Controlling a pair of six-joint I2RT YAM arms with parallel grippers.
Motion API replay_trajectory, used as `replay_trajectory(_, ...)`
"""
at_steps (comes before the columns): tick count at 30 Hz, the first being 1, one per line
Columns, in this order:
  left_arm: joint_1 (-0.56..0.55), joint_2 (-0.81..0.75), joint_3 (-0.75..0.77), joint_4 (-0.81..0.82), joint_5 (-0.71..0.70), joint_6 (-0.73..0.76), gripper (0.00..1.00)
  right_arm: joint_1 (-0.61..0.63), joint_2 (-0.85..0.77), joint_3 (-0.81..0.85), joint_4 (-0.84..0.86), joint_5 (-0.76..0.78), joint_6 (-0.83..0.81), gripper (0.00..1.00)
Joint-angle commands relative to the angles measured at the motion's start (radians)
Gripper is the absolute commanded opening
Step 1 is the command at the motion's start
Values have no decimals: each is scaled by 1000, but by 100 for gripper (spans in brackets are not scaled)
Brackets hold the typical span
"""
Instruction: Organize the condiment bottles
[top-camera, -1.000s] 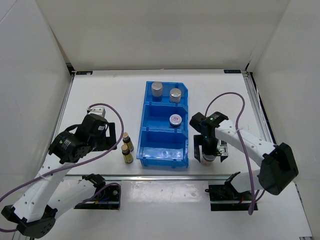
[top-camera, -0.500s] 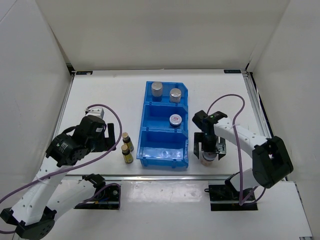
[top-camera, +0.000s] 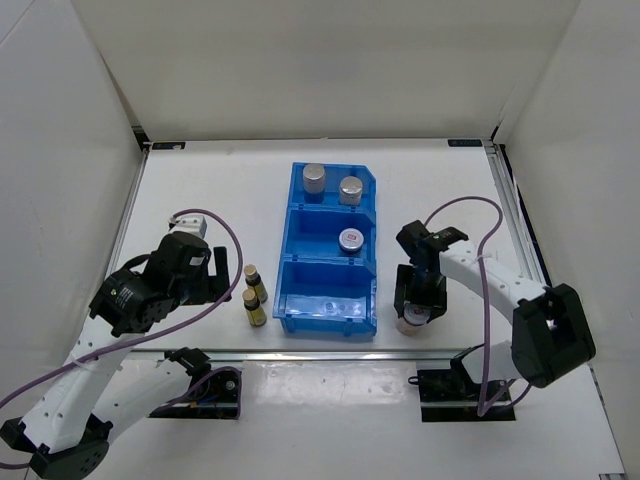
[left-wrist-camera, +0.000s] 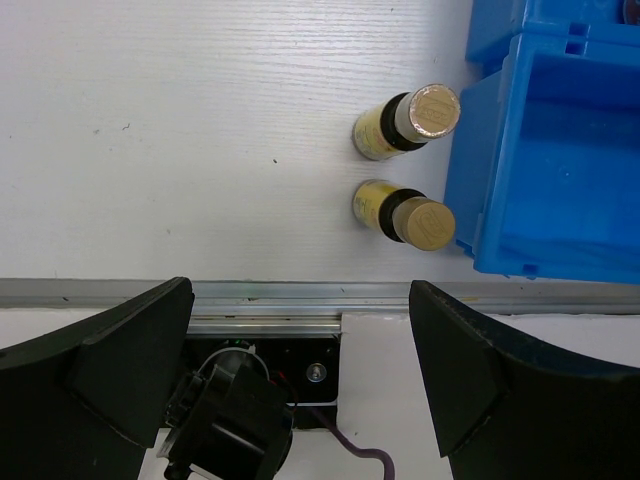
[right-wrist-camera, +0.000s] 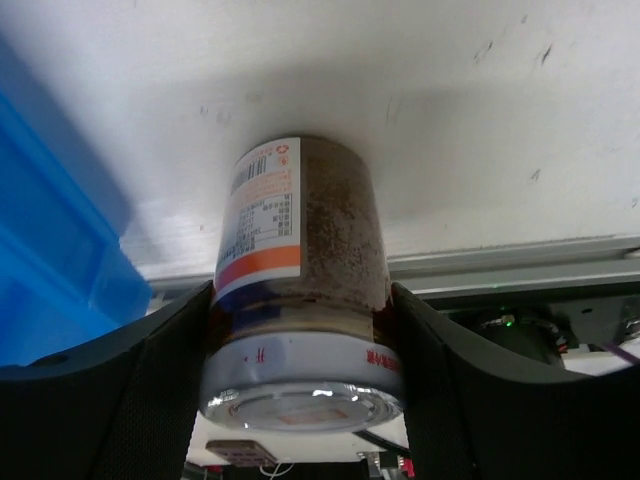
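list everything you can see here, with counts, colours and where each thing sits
table: one, white, under everything
bin: one, blue, three compartments, table centre
silver-topped cylinders: two, far compartment
binned jar: one, white, red-marked lid, middle compartment
gripped jar: one, white lid, orange-banded label, standing right of the bin
amber bottles: two, upright, left of the bin
left hand: black, open, near the amber bottles
right hand: black, closed on the gripped jar
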Motion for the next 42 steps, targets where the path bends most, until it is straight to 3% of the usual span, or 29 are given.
replay_trajectory(1, -6, -17, 1, -43, 4, 5, 100, 8, -69, -5, -34, -57, 34, 71)
replay_trajectory(3, -6, -17, 1, -43, 4, 5, 100, 8, -81, -5, -60, -48, 34, 67)
replay_trajectory(4, -6, -17, 1, -43, 4, 5, 100, 8, -81, 4, -60, -48, 34, 60)
replay_trajectory(5, -6, -17, 1, -43, 4, 5, 100, 8, -92, 4, -91, -48, 45, 36)
replay_trajectory(7, -6, -17, -8, -43, 4, 5, 100, 8, -103, 53, -128, -4, 56, 19)
replay_trajectory(12, -6, -17, -8, -43, 4, 5, 100, 8, -134, 209, -261, 65, 56, 0)
replay_trajectory(20, -6, -8, -8, -43, 4, 5, 100, 17, -16, 656, -285, 70, -48, 0)
replay_trajectory(24, -6, -7, -8, -43, 4, 5, 100, 116, 222, 924, -261, 100, -137, 0)
replay_trajectory(25, -6, -7, -8, -43, 4, 5, 100, 165, 363, 1110, -272, 110, -182, 0)
replay_trajectory(27, -15, -7, -8, -43, 4, 5, 100, 178, 458, 1165, -281, 110, -194, 0)
replay_trajectory(32, -15, -7, -8, -43, 4, 5, 100, 236, 740, 1496, -353, 99, -240, 0)
replay_trajectory(36, -15, -7, -8, -43, 4, 5, 100, 247, 820, 1504, -321, 88, -251, 0)
replay_trajectory(42, -15, 2, -8, -43, 4, 5, 100, 256, 871, 1388, -218, 30, -276, 0)
